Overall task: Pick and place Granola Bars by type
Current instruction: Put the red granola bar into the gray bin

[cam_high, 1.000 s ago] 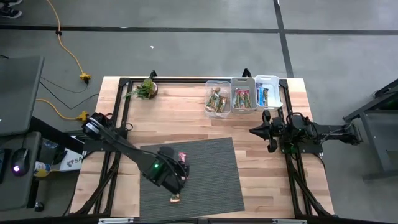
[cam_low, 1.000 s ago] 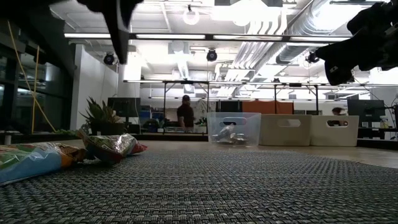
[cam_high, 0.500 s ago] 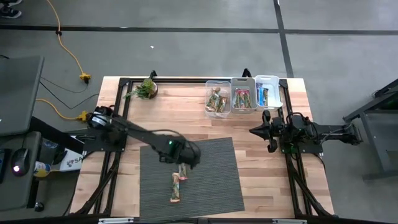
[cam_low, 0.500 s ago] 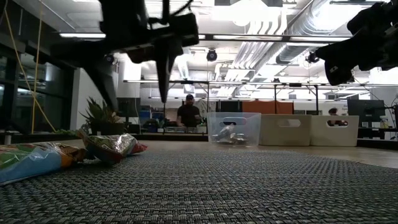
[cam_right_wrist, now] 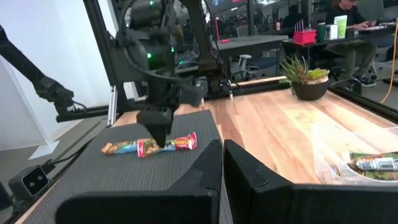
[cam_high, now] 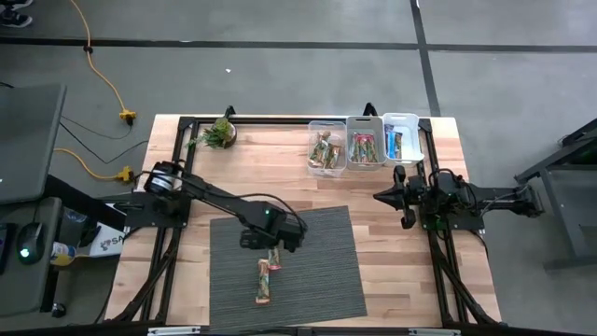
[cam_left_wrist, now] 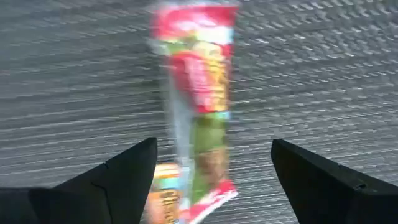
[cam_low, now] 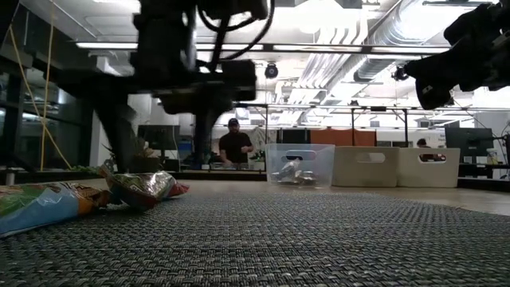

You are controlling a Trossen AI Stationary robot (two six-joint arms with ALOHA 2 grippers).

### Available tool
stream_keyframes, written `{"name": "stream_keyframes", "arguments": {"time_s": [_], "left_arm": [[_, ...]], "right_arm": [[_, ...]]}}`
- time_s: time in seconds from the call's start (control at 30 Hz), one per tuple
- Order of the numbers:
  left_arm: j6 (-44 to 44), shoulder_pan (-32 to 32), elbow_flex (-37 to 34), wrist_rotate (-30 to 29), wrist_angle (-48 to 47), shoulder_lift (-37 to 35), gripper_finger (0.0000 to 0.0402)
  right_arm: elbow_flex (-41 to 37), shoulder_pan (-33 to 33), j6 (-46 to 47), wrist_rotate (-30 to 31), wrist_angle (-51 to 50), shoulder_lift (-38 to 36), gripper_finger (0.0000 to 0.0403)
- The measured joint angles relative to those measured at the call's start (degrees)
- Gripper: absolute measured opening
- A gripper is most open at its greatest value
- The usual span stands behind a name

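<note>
Two granola bars lie flat, end to end, on the dark woven mat [cam_high: 317, 271]: a pink-red one [cam_left_wrist: 196, 93] and an orange one [cam_high: 264, 287] nearer the table's front edge. My left gripper [cam_high: 277, 241] hangs open just over the pink-red bar [cam_right_wrist: 177, 144], pointing down, with a finger on each side of it and nothing between fingers and wrapper. The gripper hides the bar's far end in the high view. My right gripper [cam_high: 378, 197] waits shut and level at the table's right, in front of the bins.
Three small bins stand in a row at the far right: a clear one [cam_high: 326, 147] with orange bars, a middle one [cam_high: 365, 145] with pink bars, and a white one [cam_high: 401, 140] with blue bars. A potted plant [cam_high: 219, 133] sits far left. Bare wood surrounds the mat.
My left gripper has moved a little right, sunk lower, and tipped to point more steeply down over the pink-red bar. It has stayed open. Both bars lie where they were.
</note>
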Motion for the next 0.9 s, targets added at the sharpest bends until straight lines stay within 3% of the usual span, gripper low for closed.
{"name": "stream_keyframes", "arguments": {"time_s": [0.5, 0.9], "left_arm": [[0.65, 0.12, 0.61, 6.07, 3.52, 6.24, 0.0312], [1.47, 0.01, 0.44, 5.45, 3.97, 6.20, 0.0312]], "right_arm": [[0.00, 0.00, -0.02, 0.05, -0.06, 2.11, 0.0000], [0.00, -0.01, -0.01, 0.06, -0.12, 2.46, 0.0000]]}}
